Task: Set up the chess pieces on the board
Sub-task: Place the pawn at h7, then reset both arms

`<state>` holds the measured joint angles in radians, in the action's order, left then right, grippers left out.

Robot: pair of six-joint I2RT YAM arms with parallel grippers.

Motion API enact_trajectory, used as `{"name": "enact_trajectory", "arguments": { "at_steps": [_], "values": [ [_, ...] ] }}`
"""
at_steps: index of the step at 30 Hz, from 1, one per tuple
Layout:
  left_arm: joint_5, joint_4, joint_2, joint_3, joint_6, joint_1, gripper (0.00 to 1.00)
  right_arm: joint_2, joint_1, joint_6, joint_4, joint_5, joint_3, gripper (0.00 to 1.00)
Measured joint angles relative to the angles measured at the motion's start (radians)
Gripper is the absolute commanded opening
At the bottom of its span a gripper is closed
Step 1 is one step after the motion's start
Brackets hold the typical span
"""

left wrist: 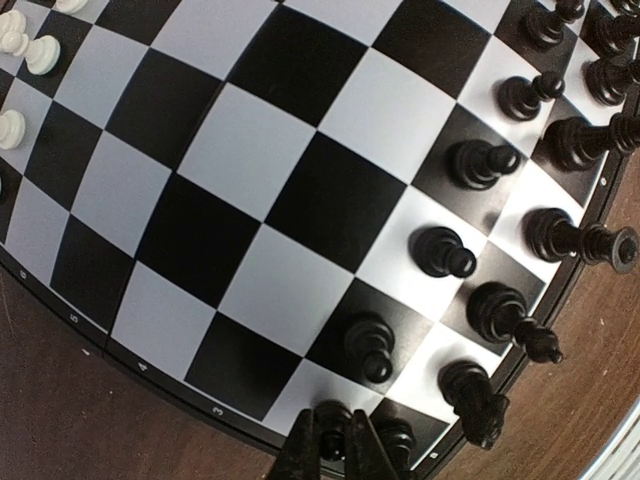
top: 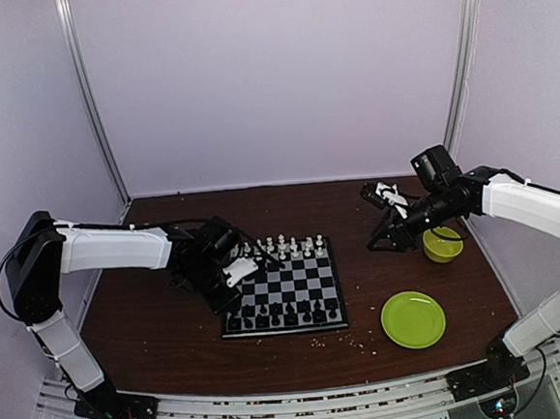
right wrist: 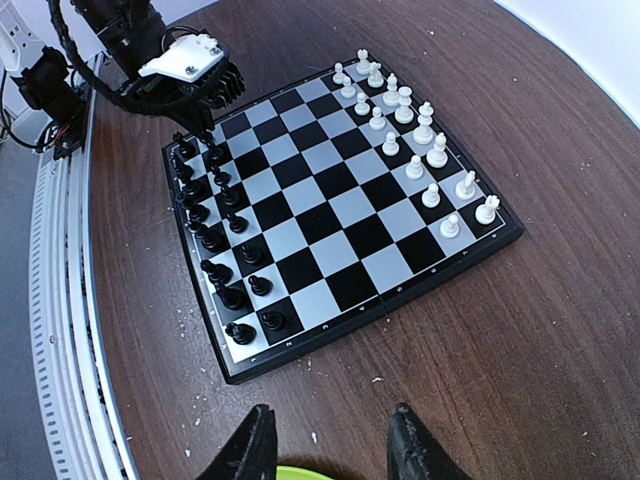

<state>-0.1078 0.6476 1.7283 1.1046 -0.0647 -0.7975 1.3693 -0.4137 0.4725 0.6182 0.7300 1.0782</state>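
Centrally, board (top: 288, 288) bare; chess pieces (right wrist: 437, 151) line opposite edges; left pincer (left wrist: 332, 452) narrowly brackets a black pawn (left wrist: 330, 437), grip unclear; right pincer (right wrist: 335, 447) parted, empty.

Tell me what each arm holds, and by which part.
The left fingers pinch a black pawn by its head, as it stands on the board. The right fingers stand apart and hold nothing.

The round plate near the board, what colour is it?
Lime green; the plate shows best in the top external view.
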Motion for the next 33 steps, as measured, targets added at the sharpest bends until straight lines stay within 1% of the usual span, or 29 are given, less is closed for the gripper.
{"name": "enact_trajectory", "arguments": {
  "at_steps": [6, 21, 24, 29, 33],
  "values": [
    [0.011, 0.0, 0.0, 0.0, 0.0, 0.0, 0.17, 0.0, 0.0, 0.0, 0.0, 0.0, 0.0, 0.38],
    [0.023, 0.0, 0.0, 0.0, 0.0, 0.0, 0.19, 0.0, 0.0, 0.0, 0.0, 0.0, 0.0, 0.39],
    [0.023, 0.01, -0.002, 0.004, 0.0, 0.0, 0.23, 0.0, 0.0, 0.0, 0.0, 0.0, 0.0, 0.39],
    [0.042, 0.082, -0.021, 0.093, -0.004, 0.0, 0.28, 0.002, 0.0, 0.013, 0.031, -0.02, 0.026, 0.38],
    [0.072, 0.138, -0.064, 0.245, -0.016, 0.021, 0.33, -0.017, 0.002, 0.014, 0.036, -0.07, 0.055, 0.4]
  ]
}}
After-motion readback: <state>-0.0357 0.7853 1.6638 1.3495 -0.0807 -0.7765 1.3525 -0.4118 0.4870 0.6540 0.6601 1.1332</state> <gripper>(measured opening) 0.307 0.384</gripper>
